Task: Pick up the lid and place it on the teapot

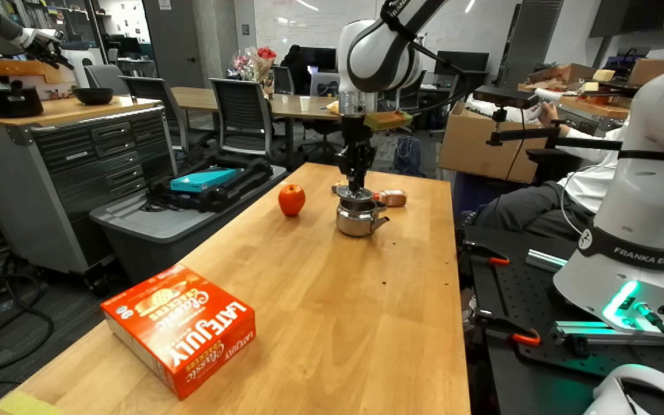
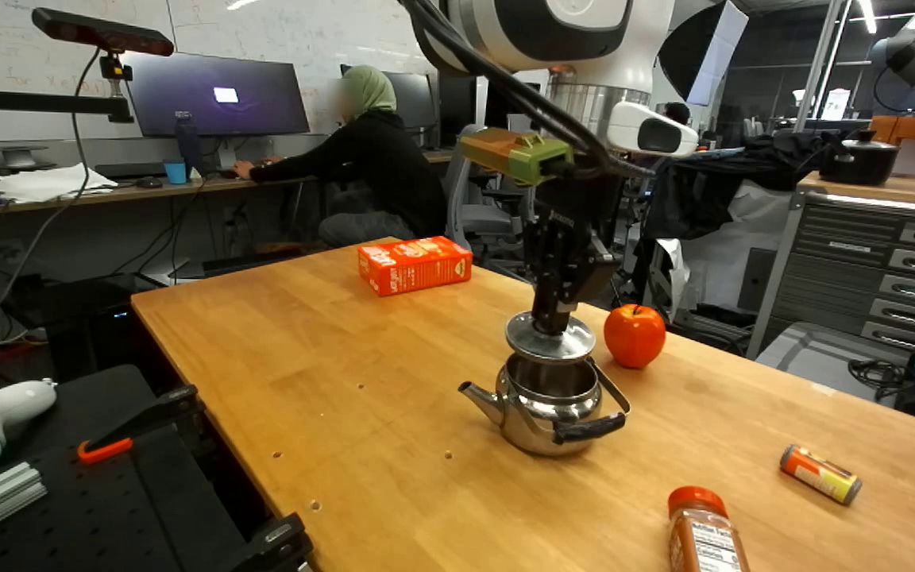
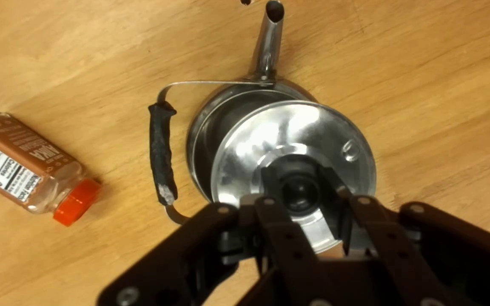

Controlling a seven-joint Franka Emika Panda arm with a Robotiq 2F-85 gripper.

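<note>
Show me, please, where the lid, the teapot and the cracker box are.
Lid (image 3: 283, 136): in the wrist view, on its shiny upper face.
Teapot (image 2: 541, 419): in an exterior view, on the side of its steel body.
Cracker box (image 1: 178, 318): in an exterior view, on its printed top face.

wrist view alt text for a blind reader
A black two-fingered tool holds a round silver metal lid above a squat steel teapot, whose opening partly shows. A clear red-capped bottle lies at left on the light wooden table.
</note>
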